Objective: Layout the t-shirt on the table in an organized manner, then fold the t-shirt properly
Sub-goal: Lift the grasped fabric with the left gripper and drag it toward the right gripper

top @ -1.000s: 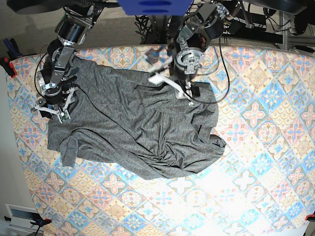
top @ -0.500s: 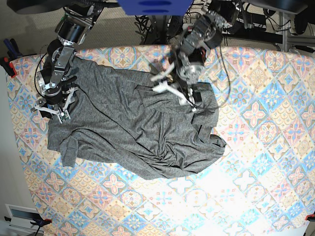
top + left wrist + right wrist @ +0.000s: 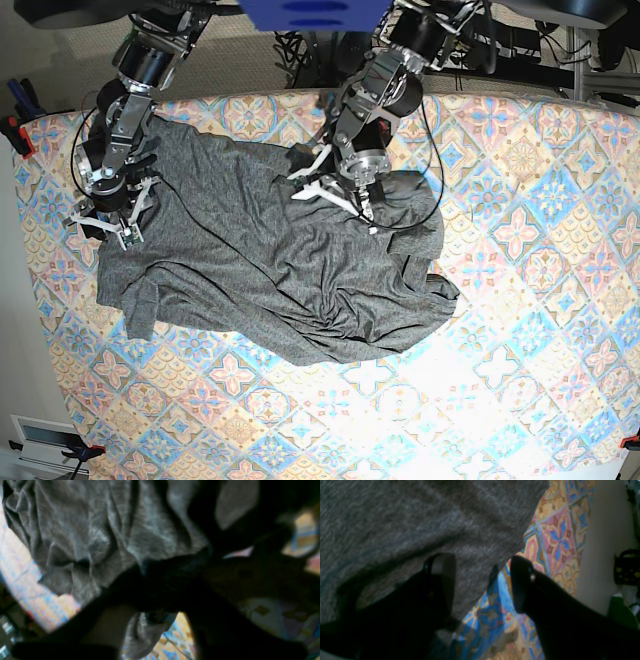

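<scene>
The t-shirt [image 3: 270,260] lies crumpled across the table [image 3: 540,240], bunched most toward its lower right edge — thin, soft jersey that sags and slips, so pinch a hem or shoulder seam rather than a loose fold. Your right gripper [image 3: 108,222] sits at the shirt's left edge with its jaws spread wide, one finger over the cloth and one over bare table, holding nothing. Your left gripper [image 3: 335,190] is down on the shirt's upper middle — whether it has closed on cloth you cannot tell, the wrist view being too dark and blurred.
</scene>
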Motion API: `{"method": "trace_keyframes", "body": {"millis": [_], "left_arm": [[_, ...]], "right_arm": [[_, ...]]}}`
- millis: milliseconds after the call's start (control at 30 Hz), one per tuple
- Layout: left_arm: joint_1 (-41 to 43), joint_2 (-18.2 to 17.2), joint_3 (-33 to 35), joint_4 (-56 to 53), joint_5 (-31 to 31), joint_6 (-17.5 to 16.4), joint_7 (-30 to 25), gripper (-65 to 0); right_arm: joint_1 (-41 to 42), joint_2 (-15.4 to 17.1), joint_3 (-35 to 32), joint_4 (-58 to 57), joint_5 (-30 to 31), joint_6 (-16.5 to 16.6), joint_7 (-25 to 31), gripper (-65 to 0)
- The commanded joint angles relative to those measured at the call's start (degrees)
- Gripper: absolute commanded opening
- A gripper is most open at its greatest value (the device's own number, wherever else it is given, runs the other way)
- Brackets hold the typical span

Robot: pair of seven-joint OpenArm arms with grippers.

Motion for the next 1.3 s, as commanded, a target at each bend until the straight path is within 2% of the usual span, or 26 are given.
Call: {"method": "trace_keyframes", "body": {"millis": [0, 100, 333, 467, 633, 767, 900, 1000, 1133, 1267], "left_arm": [[0.6, 0.0, -0.1, 0.9, -4.7, -0.5, -4.6, -59.1], [1.1, 0.0, 0.0, 6.6, -4.3, -0.5, -4.1, -57.7], [0.5, -0.1, 0.2, 23.0, -4.6, -0.5, 6.5, -58.4], [-0.5, 0.0, 0.2, 24.2, -5.0, -0.5, 9.9, -58.5], [-0.2, 0.7, 0.2, 23.3, -5.4, -0.5, 6.9, -58.5], [-0.5, 5.2, 1.7, 25.6, -3.6, -0.5, 6.4, -58.5], [-1.2, 5.3, 4.6, 20.5, -3.0, -0.5, 5.3, -58.5], [0.8, 5.3, 7.0, 25.7, -2.5, -0.5, 4.3, -58.5], [-0.1, 5.2, 7.4, 21.3, -2.9, -0.5, 4.2, -58.5], [-0.4, 6.3, 9.1, 24.8, -2.8, -0.5, 4.1, -58.5]], "right_arm": [[-1.2, -0.5, -0.1, -1.3, -3.3, 3.9, -5.8, -30.1], [-1.2, -0.5, -0.1, -1.3, -3.3, 3.9, -5.8, -30.1], [-1.2, -0.5, -0.1, -1.3, -3.3, 3.9, -5.8, -30.1], [-1.2, -0.5, -0.1, -1.3, -3.3, 3.9, -5.8, -30.1], [-1.2, -0.5, -0.1, -1.3, -3.3, 3.9, -5.8, -30.1], [-1.2, -0.5, -0.1, -1.3, -3.4, 3.9, -5.8, -30.1], [-1.8, -0.6, -0.1, -1.4, -3.4, 3.9, -5.8, -30.1], [-2.4, -0.6, -0.1, -1.8, -3.4, 3.9, -5.8, -30.1], [-2.4, -0.4, 0.2, -2.0, -3.4, 3.9, -5.8, -30.1], [-2.4, -0.5, -0.1, -2.0, -3.4, 3.9, -5.8, -30.1]]}}
